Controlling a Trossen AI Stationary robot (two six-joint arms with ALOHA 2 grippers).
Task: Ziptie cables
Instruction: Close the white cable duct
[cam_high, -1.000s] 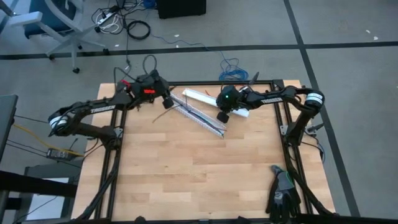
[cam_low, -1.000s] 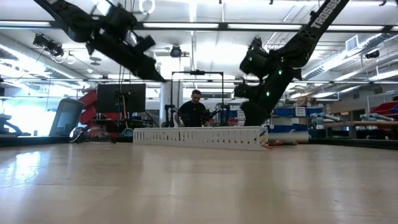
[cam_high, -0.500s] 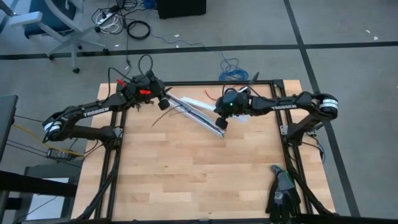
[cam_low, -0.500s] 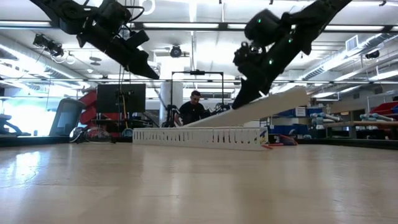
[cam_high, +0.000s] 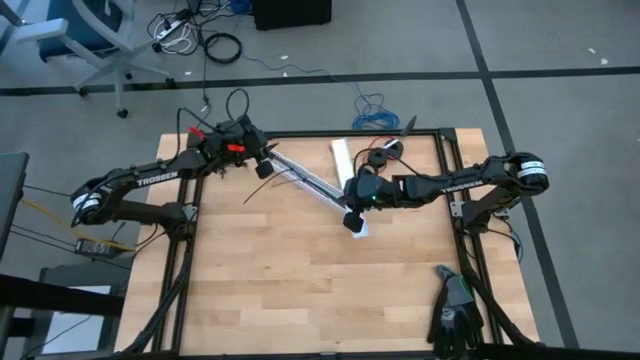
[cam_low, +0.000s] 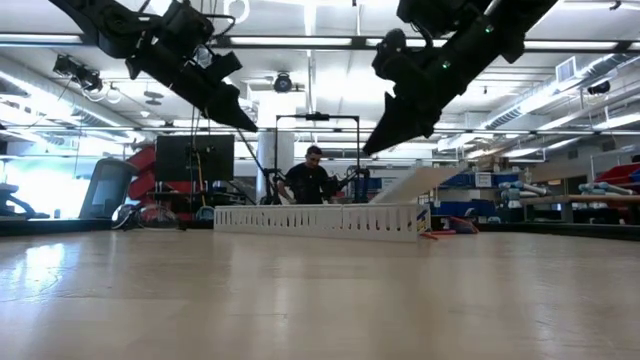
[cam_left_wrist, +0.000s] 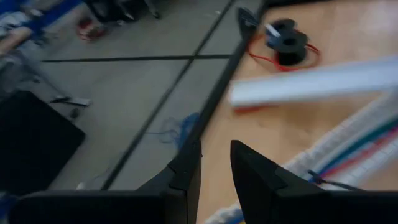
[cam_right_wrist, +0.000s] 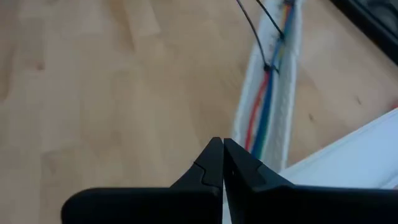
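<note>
Left gripper (cam_high: 262, 166) at slotted tray's (cam_high: 318, 187) far-left end, jaws slightly spread, holding nothing. Cables (cam_right_wrist: 268, 93) lie lengthwise in tray, diagonal from far-left to near-right; colours visible only in wrist views. Right gripper (cam_high: 352, 222) at tray's near-right end, jaws pressed together.

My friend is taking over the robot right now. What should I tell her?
Left gripper: held up over the table's back left, fingers slightly apart, nothing visibly held.
Right gripper: shut, empty, held above the white slotted tray.
The cables lie along that tray; thin black ties circle them at two spots.
The flat white cover is off the tray.
Left: probably more ties.
</note>
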